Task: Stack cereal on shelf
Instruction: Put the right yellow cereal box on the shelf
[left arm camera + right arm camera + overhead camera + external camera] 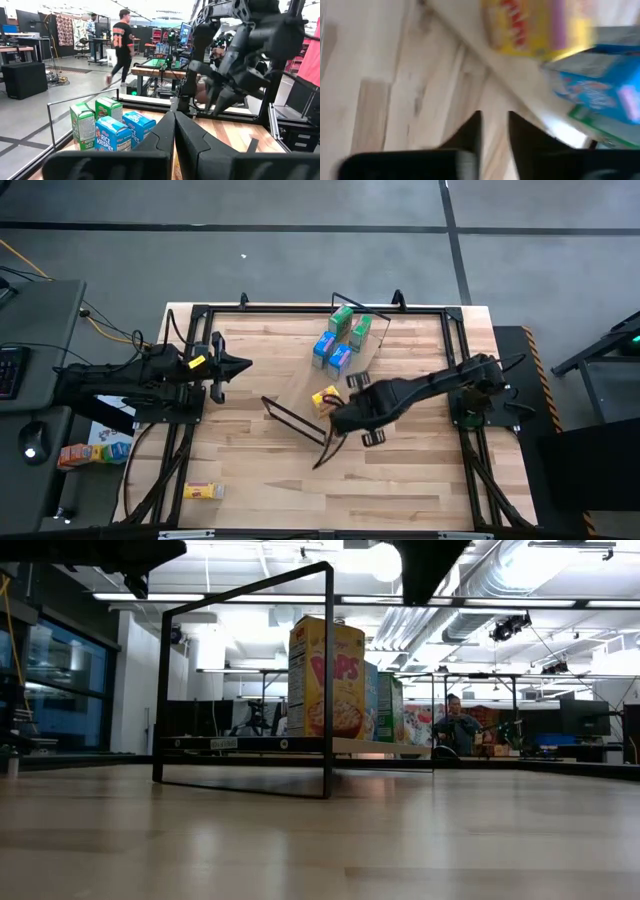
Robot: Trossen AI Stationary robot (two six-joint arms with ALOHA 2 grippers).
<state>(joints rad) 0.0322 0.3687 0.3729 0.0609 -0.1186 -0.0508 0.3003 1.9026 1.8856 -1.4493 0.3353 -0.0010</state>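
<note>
The shelf (pixel 296 421) lies slantwise across the table's middle, with black wire frames at its ends. On its board stand two green cereal boxes (pixel 350 325), two blue ones (pixel 332 352) and one yellow box (pixel 325 400), all upright on their bottoms; the low view shows the yellow box (pixel 325 680) in front. Another yellow box (pixel 203 491) lies flat near the table's near left corner. My right gripper (pixel 495 125) hovers just beside the yellow box on the shelf, pointing steeply down, with a narrow empty gap between its fingers. At the table's left edge my left gripper (pixel 174 127) waits shut, pointing level.
The shelf's wire frame (pixel 245 670) rises above the board at each end. The black rig frame (pixel 320 308) runs round the table's edges. More small boxes (pixel 90 452) lie on a side surface off the table's left. A person (pixel 120 45) walks in the room beyond.
</note>
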